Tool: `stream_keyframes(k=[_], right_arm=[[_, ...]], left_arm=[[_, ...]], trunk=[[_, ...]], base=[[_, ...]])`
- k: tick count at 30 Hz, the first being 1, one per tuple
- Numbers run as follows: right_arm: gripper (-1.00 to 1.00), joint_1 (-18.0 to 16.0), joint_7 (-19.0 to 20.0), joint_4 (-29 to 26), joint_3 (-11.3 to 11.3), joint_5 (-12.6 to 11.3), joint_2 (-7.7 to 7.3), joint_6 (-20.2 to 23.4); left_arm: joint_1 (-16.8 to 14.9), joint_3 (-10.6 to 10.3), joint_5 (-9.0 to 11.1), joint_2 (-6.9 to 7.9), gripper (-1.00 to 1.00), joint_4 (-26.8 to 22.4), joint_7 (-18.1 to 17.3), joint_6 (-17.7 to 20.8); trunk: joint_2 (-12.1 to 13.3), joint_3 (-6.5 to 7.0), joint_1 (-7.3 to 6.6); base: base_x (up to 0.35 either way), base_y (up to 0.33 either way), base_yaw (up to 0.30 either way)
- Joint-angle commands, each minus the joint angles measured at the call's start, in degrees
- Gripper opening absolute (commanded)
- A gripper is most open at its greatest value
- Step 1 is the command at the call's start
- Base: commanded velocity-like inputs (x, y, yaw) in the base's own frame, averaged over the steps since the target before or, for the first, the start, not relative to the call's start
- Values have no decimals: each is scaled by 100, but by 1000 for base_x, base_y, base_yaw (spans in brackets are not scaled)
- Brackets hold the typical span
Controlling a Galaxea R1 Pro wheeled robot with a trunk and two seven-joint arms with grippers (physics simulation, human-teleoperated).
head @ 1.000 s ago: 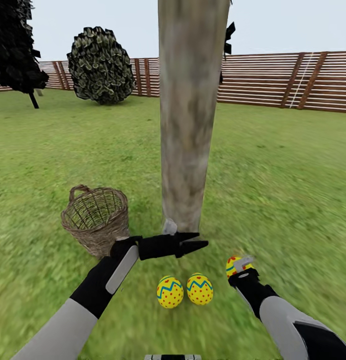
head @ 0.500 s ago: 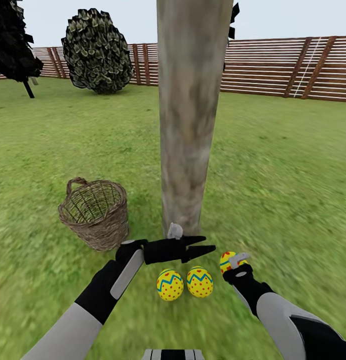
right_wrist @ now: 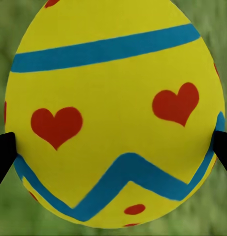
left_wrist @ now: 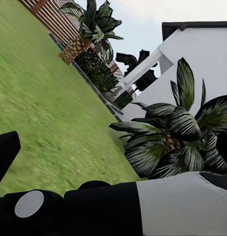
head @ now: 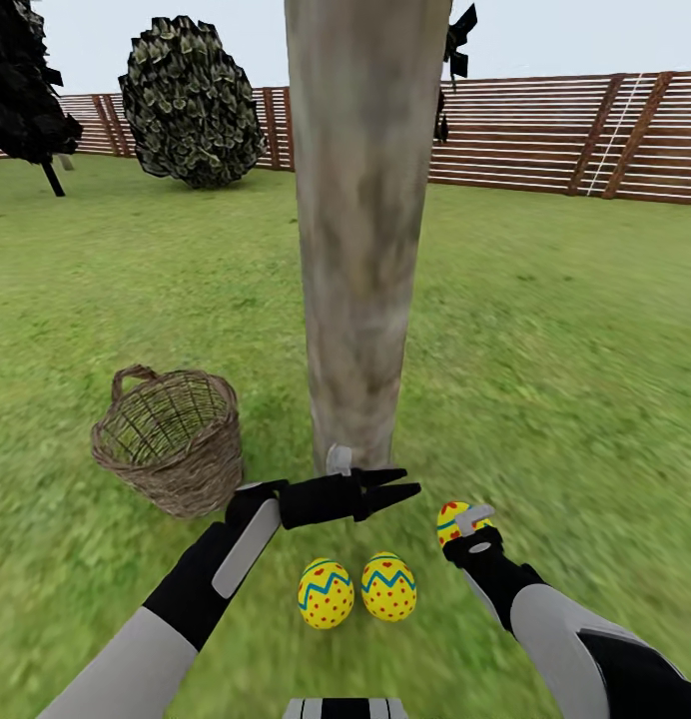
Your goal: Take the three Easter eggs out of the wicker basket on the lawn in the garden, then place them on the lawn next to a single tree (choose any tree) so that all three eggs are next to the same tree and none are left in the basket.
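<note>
Third egg (right_wrist: pixel 113 113) | clamped between my right gripper (head: pixel 463 526) fingers at its widest girth, low by the tree (head: pixel 360 250) | judged light, rigid, slick | left gripper (head: pixel 400 484) fingers slightly apart, empty.

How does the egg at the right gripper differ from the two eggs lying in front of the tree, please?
The third egg sits between the right gripper fingers, while the two eggs lie free on the lawn. It is partly hidden; they show whole, side by side. All three are yellow with blue zigzags and red marks.
</note>
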Motion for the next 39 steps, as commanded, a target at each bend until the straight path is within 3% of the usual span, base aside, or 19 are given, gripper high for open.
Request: stream_keyframes(k=[1, 39], right_arm=[[-100, -1, -7, -10, -42, 60, 4, 28], [-100, -1, 28, -7, -16, 89, 6, 28]], left_arm=[[-2, -4, 53, 7, 100, 2, -34, 43], [0, -4, 68, 9, 100, 20, -64, 74]], trunk=[[-3, -26, 2], [-54, -868, 100]], base=[[8, -5, 0], [0, 0, 0]])
